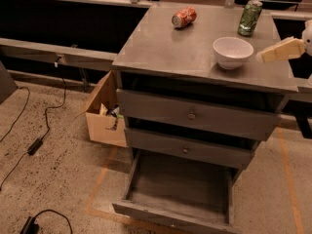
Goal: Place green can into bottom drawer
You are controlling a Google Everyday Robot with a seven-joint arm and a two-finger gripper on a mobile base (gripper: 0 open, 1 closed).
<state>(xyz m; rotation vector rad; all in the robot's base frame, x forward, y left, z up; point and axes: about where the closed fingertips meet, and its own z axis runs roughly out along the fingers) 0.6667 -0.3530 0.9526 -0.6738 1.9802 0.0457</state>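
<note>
The green can (pixel 249 17) stands upright at the back right of the grey cabinet top (pixel 170 48). The bottom drawer (pixel 180 189) is pulled out, and its bare grey floor holds nothing. My gripper (pixel 274 52) is a cream-coloured shape entering from the right edge. It hovers at the cabinet top's right side, just right of the white bowl, nearer to me than the green can and apart from it. It holds nothing that I can see.
A white bowl (pixel 232 51) sits in front of the green can. A red can (pixel 184 17) lies on its side at the back. Two knobbed drawers (pixel 191 115) are shut. A cardboard box (pixel 103 115) stands left of the cabinet, with cables (pixel 34 145) on the floor.
</note>
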